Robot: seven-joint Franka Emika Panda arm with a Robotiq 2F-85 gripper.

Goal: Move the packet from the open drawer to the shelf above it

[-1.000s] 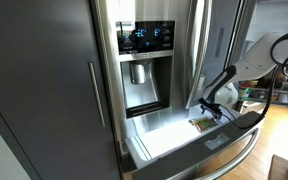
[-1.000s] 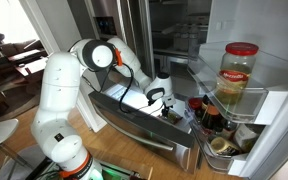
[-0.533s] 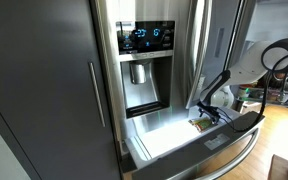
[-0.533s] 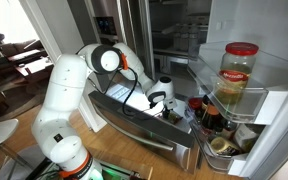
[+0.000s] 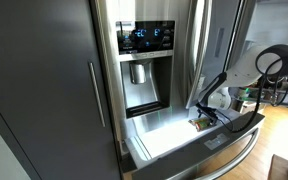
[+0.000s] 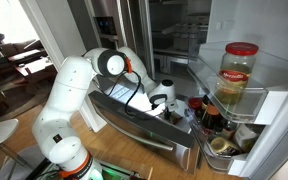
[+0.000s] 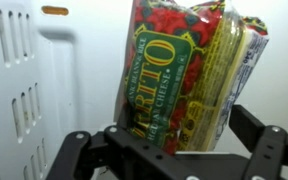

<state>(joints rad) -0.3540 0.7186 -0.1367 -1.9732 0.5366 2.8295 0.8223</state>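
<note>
Wrist view: the packet, wrapped in green, red and yellow print with large letters reading "RITO", fills the middle of the frame against the white inside of the drawer; the gripper comes in from the bottom edge with its black fingers spread wide to either side of the packet; the finger at frame left overlaps the wrapper's lower left edge and the one at frame right sits just beside its edge, so nothing is pinched; slotted vents run down the white wall, and a small orange mark shows near the top.

In an exterior view, the steel drawer stands pulled out beneath the lit dispenser panel; the packet lies inside at the drawer's end nearest the robot, with the gripper reaching down just above it; a tall dark cabinet door fills the frame's left side.

In an exterior view, the white arm bends over the drawer and lowers the gripper into it; only a small part of the packet can be made out here; a large jar with a red lid stands on the open door's shelf.
</note>
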